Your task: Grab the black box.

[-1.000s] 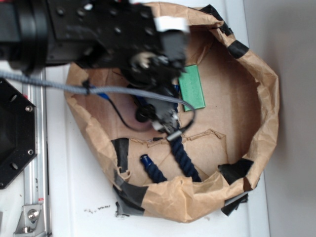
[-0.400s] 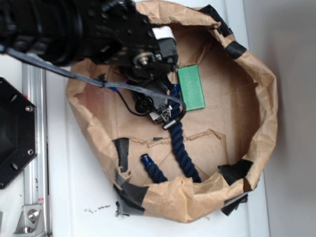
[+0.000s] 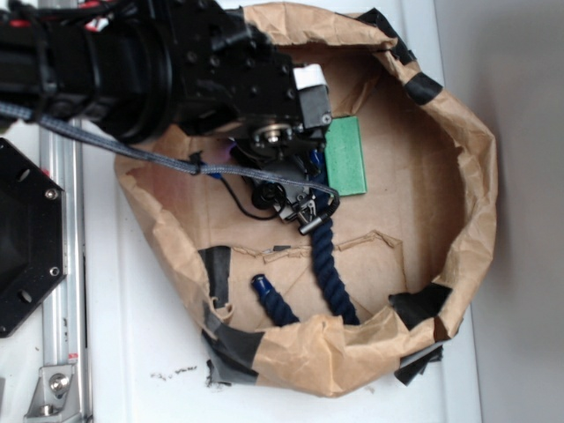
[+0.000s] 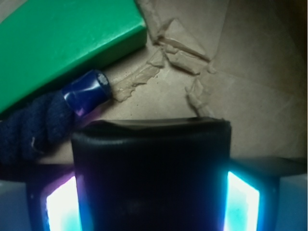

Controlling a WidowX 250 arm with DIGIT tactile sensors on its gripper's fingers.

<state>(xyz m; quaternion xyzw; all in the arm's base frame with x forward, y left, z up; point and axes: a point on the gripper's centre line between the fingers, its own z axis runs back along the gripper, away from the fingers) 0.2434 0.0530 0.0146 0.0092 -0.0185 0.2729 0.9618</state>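
- The brown paper bag (image 3: 467, 176), its sides rolled down into a crumpled rim patched with black tape, rings the whole work area; the tool reaches down inside it, toward the upper left part of its floor
- The robot arm (image 3: 132, 62), black and bulky, comes in from the upper left of the exterior view and hides most of what lies straight beneath the tool; a grey cable (image 3: 132, 152) runs along it toward the wrist
- The dark blue rope (image 3: 328, 269) runs away from the tool toward the near rim of the bag in the exterior view; in the wrist view one capped end of it lies ahead and to the left of the jaws, touching the edge of the green block (image 4: 62, 43)
- The green block lies flat just beside the tool, on its right side in the exterior view
- The black box (image 4: 151, 175) sits between the two lit finger pads (image 4: 243, 204) in the wrist view, filling the gap from side to side, its front edge pointing ahead over the bag floor
- The gripper (image 4: 151, 202) is partly closed with the black box between its jaws, pads at both sides of the box; actual contact cannot be told for sure
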